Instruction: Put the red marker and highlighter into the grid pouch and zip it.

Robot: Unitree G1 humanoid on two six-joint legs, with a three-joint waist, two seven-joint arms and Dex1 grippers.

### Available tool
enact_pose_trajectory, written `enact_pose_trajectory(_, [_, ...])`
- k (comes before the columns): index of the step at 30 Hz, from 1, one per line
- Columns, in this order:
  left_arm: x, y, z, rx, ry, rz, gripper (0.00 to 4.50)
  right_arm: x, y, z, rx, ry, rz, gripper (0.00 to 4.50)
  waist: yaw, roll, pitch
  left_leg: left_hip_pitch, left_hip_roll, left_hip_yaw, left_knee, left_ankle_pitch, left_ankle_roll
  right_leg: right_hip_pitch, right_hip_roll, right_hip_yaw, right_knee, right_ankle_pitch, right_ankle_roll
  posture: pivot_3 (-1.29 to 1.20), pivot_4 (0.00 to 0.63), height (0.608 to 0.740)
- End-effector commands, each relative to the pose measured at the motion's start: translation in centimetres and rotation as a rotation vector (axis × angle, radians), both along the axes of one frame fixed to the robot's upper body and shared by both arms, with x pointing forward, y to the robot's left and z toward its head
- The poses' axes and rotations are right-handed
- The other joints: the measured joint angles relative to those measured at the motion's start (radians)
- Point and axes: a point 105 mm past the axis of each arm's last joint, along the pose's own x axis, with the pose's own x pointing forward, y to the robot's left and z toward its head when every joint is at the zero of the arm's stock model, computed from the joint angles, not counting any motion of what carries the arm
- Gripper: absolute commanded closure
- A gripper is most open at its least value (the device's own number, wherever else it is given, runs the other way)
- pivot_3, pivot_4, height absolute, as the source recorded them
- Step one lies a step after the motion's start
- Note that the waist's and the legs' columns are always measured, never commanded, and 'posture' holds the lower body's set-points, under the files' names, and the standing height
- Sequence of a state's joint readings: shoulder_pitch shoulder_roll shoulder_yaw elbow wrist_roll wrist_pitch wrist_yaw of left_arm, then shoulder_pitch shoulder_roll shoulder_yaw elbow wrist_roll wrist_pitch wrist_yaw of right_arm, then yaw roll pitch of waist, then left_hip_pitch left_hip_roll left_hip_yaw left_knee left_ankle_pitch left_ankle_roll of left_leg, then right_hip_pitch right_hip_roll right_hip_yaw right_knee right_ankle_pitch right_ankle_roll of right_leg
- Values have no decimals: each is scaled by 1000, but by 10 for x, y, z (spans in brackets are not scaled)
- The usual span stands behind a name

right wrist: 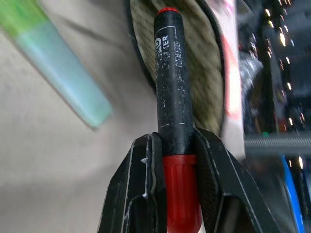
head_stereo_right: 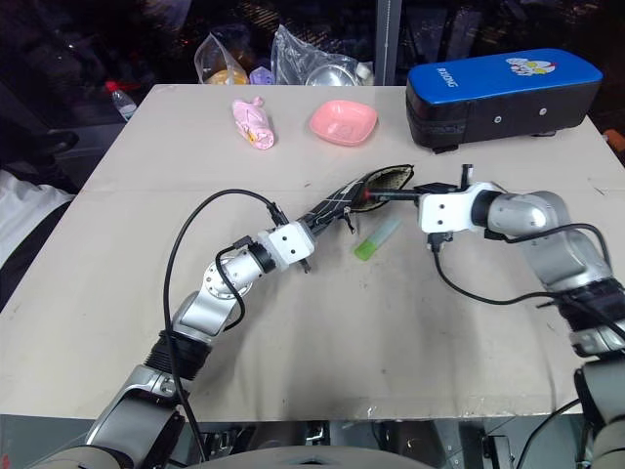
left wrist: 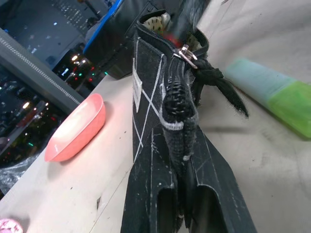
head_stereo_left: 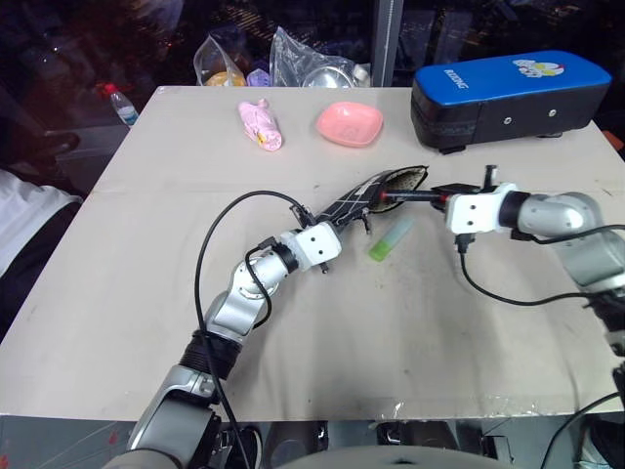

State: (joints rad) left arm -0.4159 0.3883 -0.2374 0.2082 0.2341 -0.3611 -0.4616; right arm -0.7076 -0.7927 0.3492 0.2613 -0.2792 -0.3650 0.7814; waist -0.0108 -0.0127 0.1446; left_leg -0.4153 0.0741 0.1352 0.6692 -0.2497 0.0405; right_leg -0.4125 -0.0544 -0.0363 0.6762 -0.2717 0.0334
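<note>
The right gripper [right wrist: 177, 160] is clamped on the red marker [right wrist: 173, 92], a slim black-barrelled pen with a red cap end; its two black fingers [right wrist: 141, 189] pinch the pen where the barrel meets the red cap, and the barrel runs straight out ahead of the fingertips. The far tip of the marker sits at the open mouth of the grid pouch [head_stereo_left: 363, 198], a flat black fabric pouch crossed by thin white lines, whose pale speckled lining shows directly beyond the pen. The left gripper [head_stereo_left: 327, 233] is pressed shut on the opposite, closed end of the pouch, holding it edge-up so that the zipper teeth run away from the fingers toward the opening; the metal slider with its knotted black pull cord [left wrist: 214, 80] lies at the far end of that seam, beside the opening. The highlighter [head_stereo_left: 390, 238], a stubby bright green marker with a pale mint cap, lies flat on the beige tabletop [head_stereo_left: 146, 293], just beside and below the pouch, between the two grippers and touching neither.
</note>
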Motion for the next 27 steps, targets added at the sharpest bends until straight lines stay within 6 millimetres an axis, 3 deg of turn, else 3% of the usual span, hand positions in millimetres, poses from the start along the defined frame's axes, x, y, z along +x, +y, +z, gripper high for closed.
enact_pose_trajectory(1, [-7,-2,16,-5,-67,-37,4500,5,8,14,-75,-90,82,4225,0,1,1,0,0,1,0,0,0,0,0,0,0,0,0,0,150,740])
enact_pose_trajectory(7, [-10,1,18,32,-80,-65,4500,12,33,26,-155,-200,219,4225,-3,1,1,1,1,6,0,0,0,0,0,0,1,0,0,0,150,740])
enact_pose_trajectory(19, [-16,7,18,57,-85,-125,4500,19,72,13,-152,-195,379,4225,-3,2,1,1,1,8,0,0,-1,-1,-1,1,2,0,0,0,150,740])
enact_pose_trajectory(21, [-14,12,17,41,-72,-101,4500,22,71,17,-133,-201,366,3169,-1,2,1,1,1,8,0,0,-1,-1,-1,1,2,0,0,0,150,740])
enact_pose_trajectory(23, [-11,18,17,25,-65,-69,4500,24,69,23,-106,-197,352,2442,-2,2,2,1,1,8,0,0,-1,-1,-1,1,2,0,0,0,150,740])
enact_pose_trajectory(24, [-10,22,17,22,-63,-54,4500,24,68,28,-65,-183,340,1789,-3,2,2,1,1,8,0,0,-1,-1,-1,1,2,0,0,0,150,740])
enact_pose_trajectory(26, [-8,28,17,20,-60,-32,4500,23,65,39,5,-158,327,1152,-3,2,2,1,2,8,0,0,-1,-1,-1,1,2,0,0,0,150,740])
enact_pose_trajectory(27, [-7,30,17,21,-60,-25,4500,22,63,44,45,-138,323,578,-3,3,2,1,2,8,0,0,-1,-1,-1,1,2,0,0,0,150,740])
